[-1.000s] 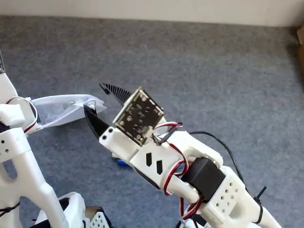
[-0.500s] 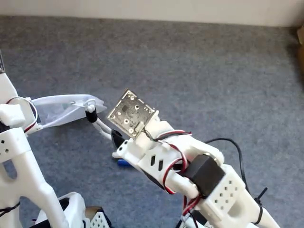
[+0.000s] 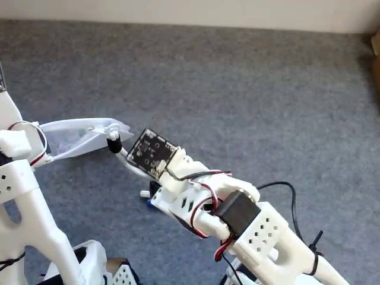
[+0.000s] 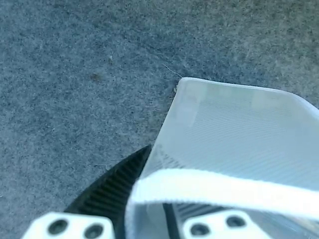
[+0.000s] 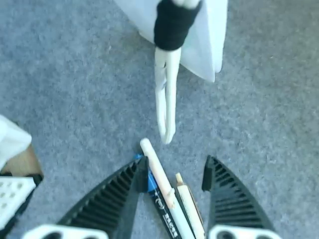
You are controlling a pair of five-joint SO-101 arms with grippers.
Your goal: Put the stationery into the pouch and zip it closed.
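At nine o'clock on the grey carpet (image 3: 267,89), the left gripper (image 4: 154,191) pinches the translucent pouch (image 3: 74,135). Its white pull cord (image 5: 166,104) hangs toward five o'clock, where the right gripper (image 5: 175,163), jaws wide, straddles the pens (image 5: 187,204).

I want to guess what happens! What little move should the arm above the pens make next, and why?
Probably the right gripper should drop a little and close on the pens. Its jaws stand open on either side of them, and the pens lie on the carpet, outside the pouch.
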